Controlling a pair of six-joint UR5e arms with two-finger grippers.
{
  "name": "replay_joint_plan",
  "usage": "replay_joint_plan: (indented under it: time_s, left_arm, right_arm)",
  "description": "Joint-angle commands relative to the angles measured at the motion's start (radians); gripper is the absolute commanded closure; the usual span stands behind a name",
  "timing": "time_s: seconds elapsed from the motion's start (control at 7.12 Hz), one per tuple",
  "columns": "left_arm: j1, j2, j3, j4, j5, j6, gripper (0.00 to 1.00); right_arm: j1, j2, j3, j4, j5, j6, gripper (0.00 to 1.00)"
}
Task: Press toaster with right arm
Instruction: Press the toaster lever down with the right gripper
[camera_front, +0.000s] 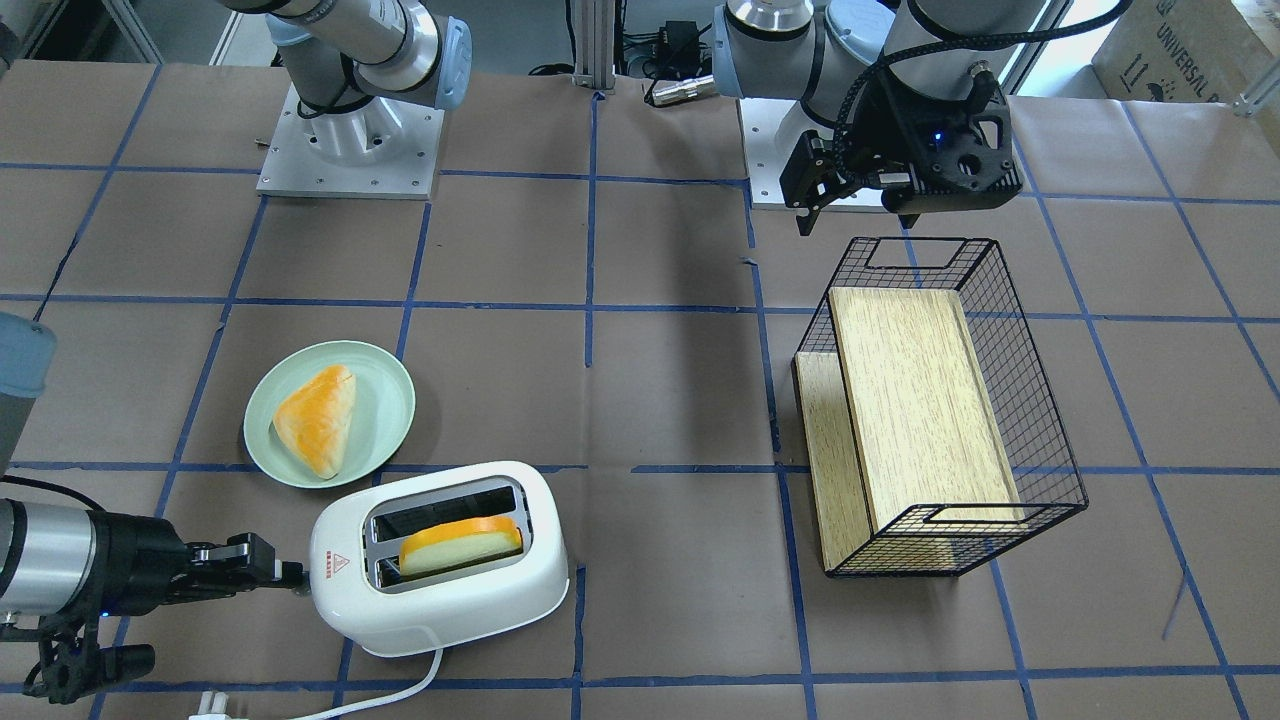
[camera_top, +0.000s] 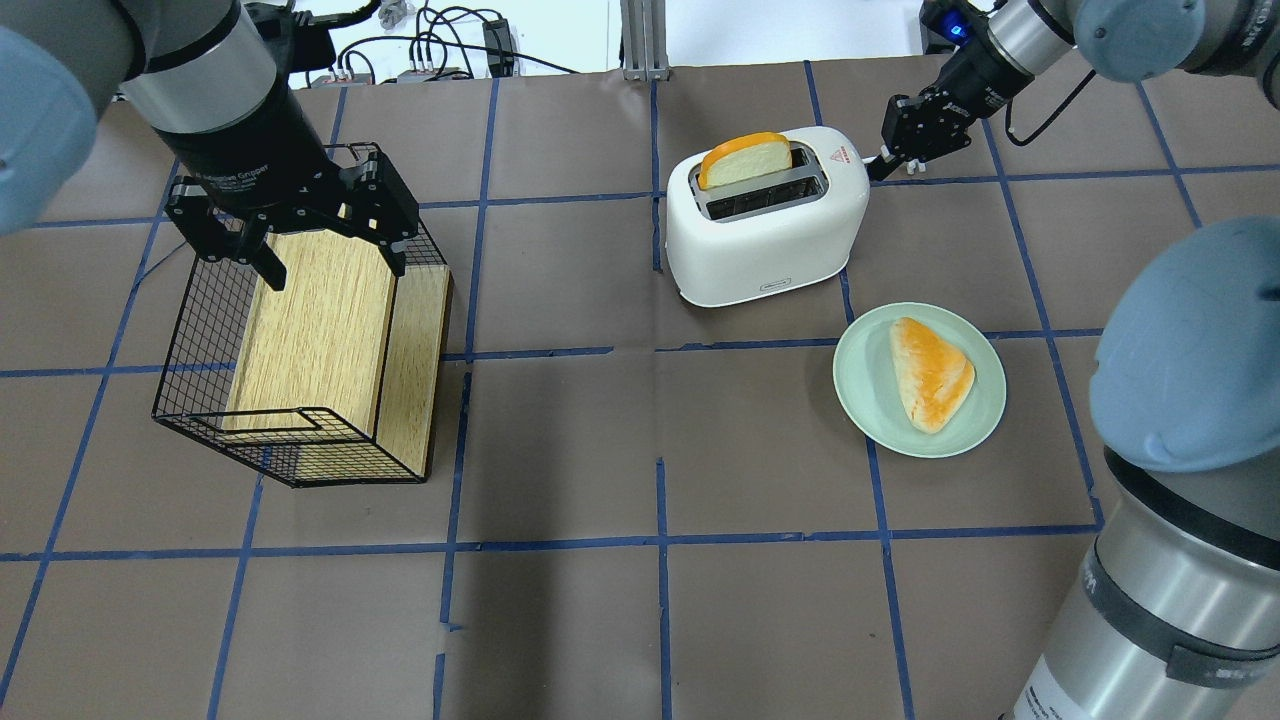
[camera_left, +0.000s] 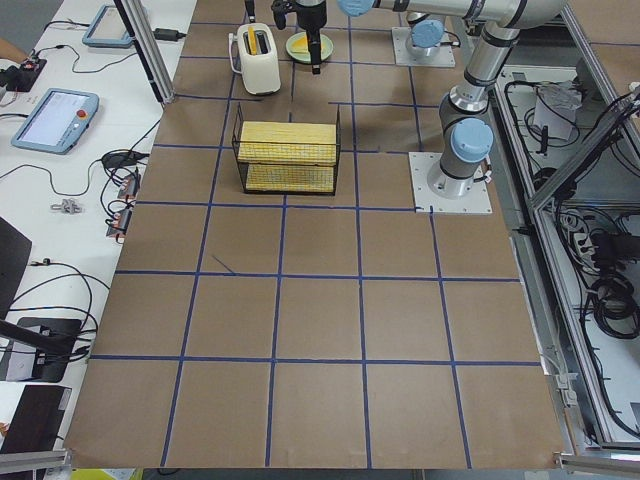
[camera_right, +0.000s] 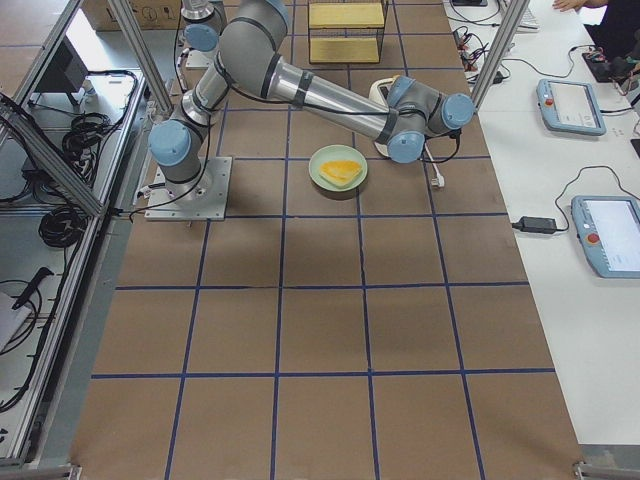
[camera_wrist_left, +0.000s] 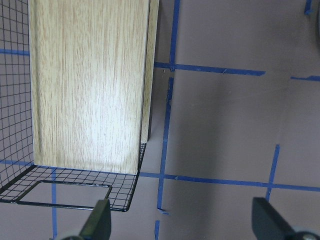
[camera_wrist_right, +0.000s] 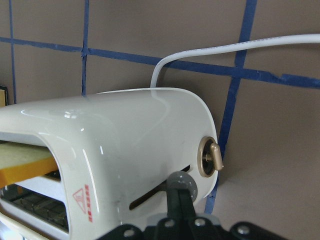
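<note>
The white toaster (camera_front: 440, 605) stands at the table's far side from the robot, with a slice of bread (camera_front: 462, 543) upright in one slot. It also shows in the overhead view (camera_top: 760, 245) and the right wrist view (camera_wrist_right: 125, 135). My right gripper (camera_front: 292, 576) is shut, its fingertips against the toaster's end with the red triangle label. In the right wrist view the right gripper (camera_wrist_right: 181, 197) sits right under the grey lever knob (camera_wrist_right: 183, 181) in its slot. My left gripper (camera_top: 300, 240) is open and empty above the wire basket (camera_top: 200, 330).
A green plate (camera_front: 390, 425) with a triangular bun (camera_front: 318, 418) lies beside the toaster, toward the robot. The toaster's white cord (camera_front: 395, 695) and plug (camera_front: 210, 703) trail to the table edge. The basket (camera_front: 1045, 440) holds a wooden block (camera_front: 915, 400).
</note>
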Motion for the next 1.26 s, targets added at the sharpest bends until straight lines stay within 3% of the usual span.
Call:
replay_joint_plan:
  time_s: [0.0,1.12]
  left_arm:
    - [0.0,0.0,0.0,-0.001,0.0,0.0,0.0]
    - [0.0,0.0,0.0,-0.001,0.0,0.0,0.0]
  right_arm:
    - [0.001,0.012,-0.001,-0.001,0.0,-0.001,0.97]
    - [0.001,0.048,-0.003,-0.012,-0.001,-0.001,0.97]
